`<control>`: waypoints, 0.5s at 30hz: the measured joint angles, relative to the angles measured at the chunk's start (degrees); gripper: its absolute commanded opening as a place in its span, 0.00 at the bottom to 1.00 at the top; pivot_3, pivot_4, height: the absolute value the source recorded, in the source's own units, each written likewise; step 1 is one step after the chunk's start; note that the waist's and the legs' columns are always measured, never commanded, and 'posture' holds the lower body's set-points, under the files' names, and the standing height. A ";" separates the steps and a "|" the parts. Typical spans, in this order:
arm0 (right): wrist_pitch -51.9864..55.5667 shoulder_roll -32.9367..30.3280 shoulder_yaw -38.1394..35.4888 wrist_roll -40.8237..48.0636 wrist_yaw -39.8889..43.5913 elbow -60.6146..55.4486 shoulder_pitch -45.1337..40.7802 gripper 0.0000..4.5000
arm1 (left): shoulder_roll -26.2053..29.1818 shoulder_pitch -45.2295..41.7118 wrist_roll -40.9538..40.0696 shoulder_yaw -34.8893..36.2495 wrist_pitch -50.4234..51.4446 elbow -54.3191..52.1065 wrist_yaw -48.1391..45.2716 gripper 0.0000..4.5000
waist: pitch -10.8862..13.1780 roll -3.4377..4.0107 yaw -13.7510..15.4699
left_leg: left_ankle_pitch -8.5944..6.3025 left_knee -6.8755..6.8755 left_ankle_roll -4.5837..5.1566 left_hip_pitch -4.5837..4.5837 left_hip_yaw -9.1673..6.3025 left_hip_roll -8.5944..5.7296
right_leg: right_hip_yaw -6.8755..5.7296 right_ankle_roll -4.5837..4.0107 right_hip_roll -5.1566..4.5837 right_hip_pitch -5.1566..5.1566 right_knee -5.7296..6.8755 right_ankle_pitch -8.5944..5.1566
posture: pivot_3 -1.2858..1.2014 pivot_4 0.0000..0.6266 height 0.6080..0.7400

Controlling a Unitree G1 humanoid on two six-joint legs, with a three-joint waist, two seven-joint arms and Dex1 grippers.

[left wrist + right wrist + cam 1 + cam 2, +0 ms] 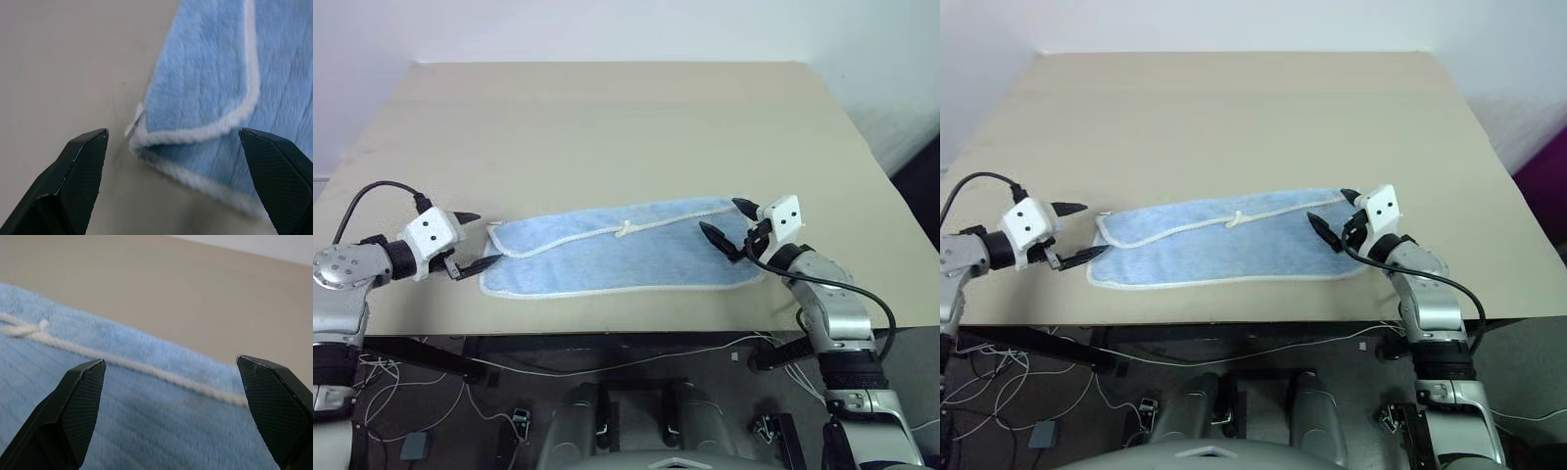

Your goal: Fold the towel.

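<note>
Towel first: it lies near the front edge of the table, already doubled lengthwise into a long blue strip, with one white stitched edge running along the front and the other crossing the upper layer, where a small white loop sits near the middle. I judge one fold is done. What seems left is to bring one short end over the other, since the strip is much longer than it is deep.

My left gripper sits just off the strip's left end, fingers spread wide with nothing between them. From my left wrist, the layered corner and a small white tag lie between my fingertips, and I cannot tell whether they touch the cloth.

My right gripper is at the right end, over the far corner, also spread wide and holding nothing. One fingertip looks to hover above the cloth.

Beyond the towel the table runs bare to the wall.
</note>
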 measured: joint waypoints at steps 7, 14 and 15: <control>0.54 -0.07 -1.06 0.11 -2.44 -4.17 2.97 1.00 | -0.26 -9.09 5.89 -6.32 -11.18 11.19 -1.69 0.99 | 0.00 0.00 0.14 | 0.02 0.02 0.32 -0.02 0.04 -0.01 | 0.00 0.02 0.08 0.01 0.04 0.01 | 0.52 0.24 1.00; 2.26 -0.29 -2.46 0.25 -3.82 -7.07 4.31 1.00 | -3.10 -14.95 10.21 -9.80 -18.31 17.88 0.55 0.99 | 0.00 0.00 0.26 | 0.01 0.10 0.38 0.02 0.05 -0.02 | -0.01 0.04 0.11 0.09 0.12 0.00 | 0.52 0.24 1.00; 2.45 -0.29 -2.49 0.26 -3.89 -7.36 4.34 1.00 | -3.70 -15.42 10.45 -9.94 -18.96 18.46 0.82 0.99 | 0.00 0.00 0.27 | 0.01 0.12 0.40 0.02 0.05 -0.02 | -0.01 0.05 0.12 0.10 0.12 0.00 | 0.52 0.24 1.00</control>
